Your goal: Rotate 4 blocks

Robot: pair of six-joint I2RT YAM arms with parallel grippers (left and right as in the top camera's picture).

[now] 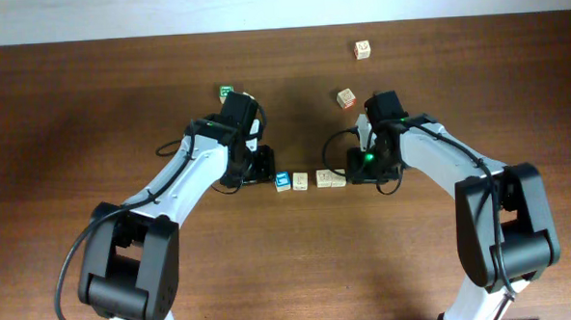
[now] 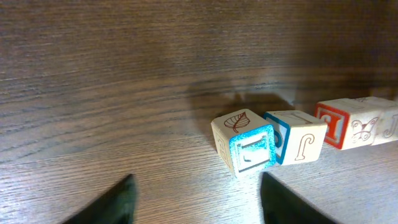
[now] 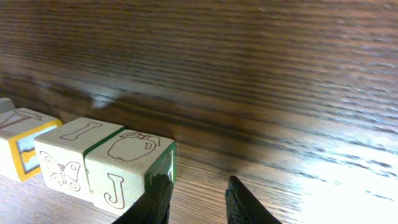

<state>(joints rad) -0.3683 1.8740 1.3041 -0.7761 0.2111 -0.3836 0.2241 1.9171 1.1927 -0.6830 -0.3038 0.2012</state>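
The four blocks (image 1: pixel 300 182) lie in a short row at the middle of the table (image 1: pixel 71 111), with a clear gap between the second and third. At one end the blue-faced block (image 2: pixel 251 151) sits slightly turned against its neighbour. At the other end is the green-edged block (image 3: pixel 127 163).

The left gripper (image 2: pixel 196 204) stands wide open and holds nothing, with the blue-faced block just ahead of its jaws. The right gripper (image 3: pixel 196 202) is open only a little and is also empty. One finger (image 3: pixel 157 198) is at the corner of the green-edged block.

I judge that the right gripper is pushing at its end of the row while the left stands still. The next move needs the left jaws to go forward around the blue-faced block, close squarely and twist without pushing the neighbour.
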